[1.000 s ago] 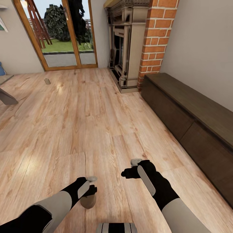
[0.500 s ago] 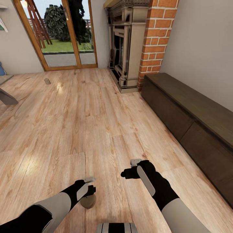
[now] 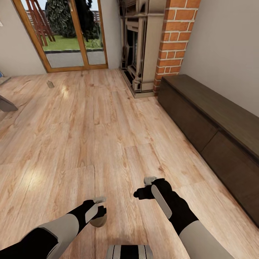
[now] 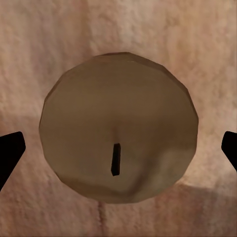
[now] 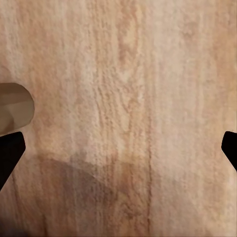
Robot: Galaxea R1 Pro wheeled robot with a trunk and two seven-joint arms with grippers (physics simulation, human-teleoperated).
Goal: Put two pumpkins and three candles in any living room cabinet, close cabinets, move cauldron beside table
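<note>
A stubby cream-beige candle (image 3: 98,221) stands upright on the wood floor right under my left gripper (image 3: 99,211). From the left wrist, the candle (image 4: 118,133) and its dark wick sit centred between the wide-apart fingers of the open left gripper (image 4: 118,148). My right gripper (image 3: 142,193) hovers open over bare floor to the candle's right, and the right wrist view catches the candle (image 5: 15,106) off to one side of the right gripper (image 5: 118,148). A second candle (image 3: 50,84) stands far off near the glass door. The long dark cabinet (image 3: 216,115) runs along the right wall, fronts shut. Pumpkins and cauldron are out of view.
A brick-and-stone fireplace (image 3: 144,46) stands at the cabinet's far end. Glass doors with a wooden frame (image 3: 68,36) lie ahead. A grey slab corner (image 3: 6,104) pokes in at the left edge. Wide wood floor spreads between me and the cabinet.
The whole picture has shifted, so the camera moved a little. My left gripper has come slightly lower over the candle. The right gripper keeps its pose.
</note>
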